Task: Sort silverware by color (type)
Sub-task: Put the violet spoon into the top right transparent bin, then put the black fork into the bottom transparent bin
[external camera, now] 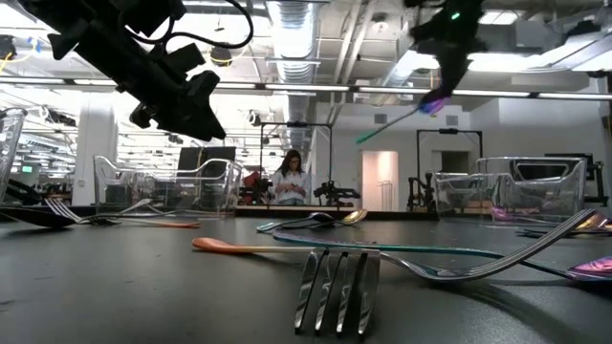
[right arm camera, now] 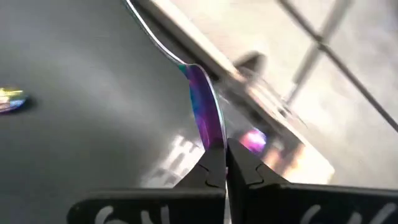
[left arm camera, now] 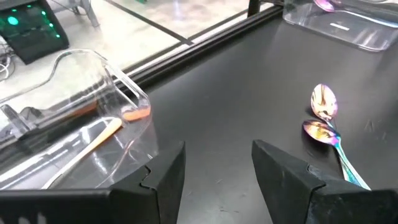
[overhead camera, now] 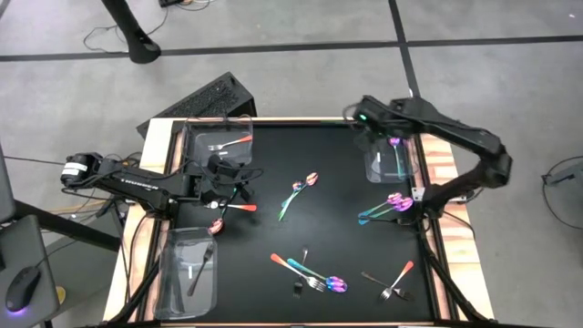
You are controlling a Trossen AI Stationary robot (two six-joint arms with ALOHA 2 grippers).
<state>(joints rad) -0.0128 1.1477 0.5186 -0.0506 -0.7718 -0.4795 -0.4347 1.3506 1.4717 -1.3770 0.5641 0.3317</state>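
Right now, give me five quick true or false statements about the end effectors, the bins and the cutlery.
1. The right end effector is shut on an iridescent utensil. True.
2. The left end effector is clamped on a black fork. False: it is open and holds nothing.
3. The right end effector is above the right bin. True.
4. The far left bin holds an orange-handled piece. True.
5. The table is cleared. False: cutlery lies scattered on it.

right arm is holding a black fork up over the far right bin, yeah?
Not black: the piece pinched in the right gripper is an iridescent purple-teal utensil, as the right wrist view shows. Which type it is I cannot tell. It does hang over the far right bin.
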